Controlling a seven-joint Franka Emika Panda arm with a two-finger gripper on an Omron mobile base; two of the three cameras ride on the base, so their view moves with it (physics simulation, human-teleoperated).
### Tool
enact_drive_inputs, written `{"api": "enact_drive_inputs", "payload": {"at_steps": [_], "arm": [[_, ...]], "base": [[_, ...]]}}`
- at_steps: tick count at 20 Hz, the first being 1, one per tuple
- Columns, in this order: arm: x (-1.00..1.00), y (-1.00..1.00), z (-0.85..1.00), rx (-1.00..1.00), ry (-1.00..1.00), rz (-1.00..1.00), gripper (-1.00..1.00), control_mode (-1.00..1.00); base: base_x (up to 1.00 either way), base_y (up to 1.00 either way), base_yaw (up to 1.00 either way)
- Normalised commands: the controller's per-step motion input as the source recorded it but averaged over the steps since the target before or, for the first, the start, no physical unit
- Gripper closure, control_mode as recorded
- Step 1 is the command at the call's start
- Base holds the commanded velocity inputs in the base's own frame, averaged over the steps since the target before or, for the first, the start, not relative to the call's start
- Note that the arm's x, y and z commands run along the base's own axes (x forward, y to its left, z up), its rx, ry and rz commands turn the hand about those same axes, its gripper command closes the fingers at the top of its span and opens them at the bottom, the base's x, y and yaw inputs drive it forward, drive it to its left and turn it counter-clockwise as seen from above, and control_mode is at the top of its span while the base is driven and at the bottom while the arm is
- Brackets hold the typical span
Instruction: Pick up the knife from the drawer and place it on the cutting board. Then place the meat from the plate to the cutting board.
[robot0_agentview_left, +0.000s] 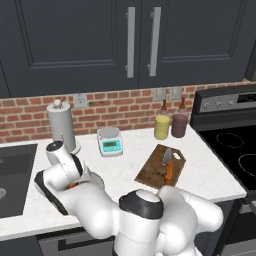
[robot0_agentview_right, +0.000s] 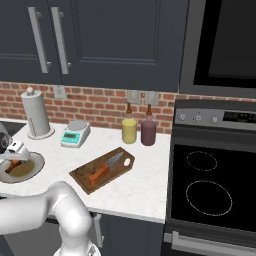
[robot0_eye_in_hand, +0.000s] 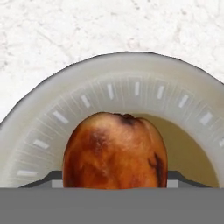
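The knife lies on the dark brown cutting board, orange handle toward the front edge. The round plate sits on the counter left of the board, partly hidden behind my arm in the left base view. My gripper is down over the plate, shut on the reddish-brown meat, one dark fingertip against each side. I cannot tell whether the meat still touches the plate. A dark grey drawer front shows below the counter edge.
A paper towel roll, a small kitchen scale and two bottles stand along the brick wall. The sink lies left of the plate. The stove is right of the board.
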Motion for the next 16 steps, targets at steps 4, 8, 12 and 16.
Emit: {"api": "enact_drive_inputs", "payload": {"at_steps": [4, 8, 12, 16], "arm": [[-0.52, -0.49, 0.26, 0.02, -0.03, 0.00, 1.00, -1.00], [-0.36, -0.68, 0.62, 0.01, 0.00, 0.00, 1.00, -1.00], [-0.06, -0.86, 0.45, 0.00, 0.00, 0.00, 1.00, -1.00], [0.00, -0.98, 0.17, 0.00, 0.00, 0.00, 1.00, -1.00]], "base": [[0.00, 0.00, 0.00], [0.00, 0.00, 0.00], [0.00, 0.00, 0.00], [0.00, 0.00, 0.00]]}}
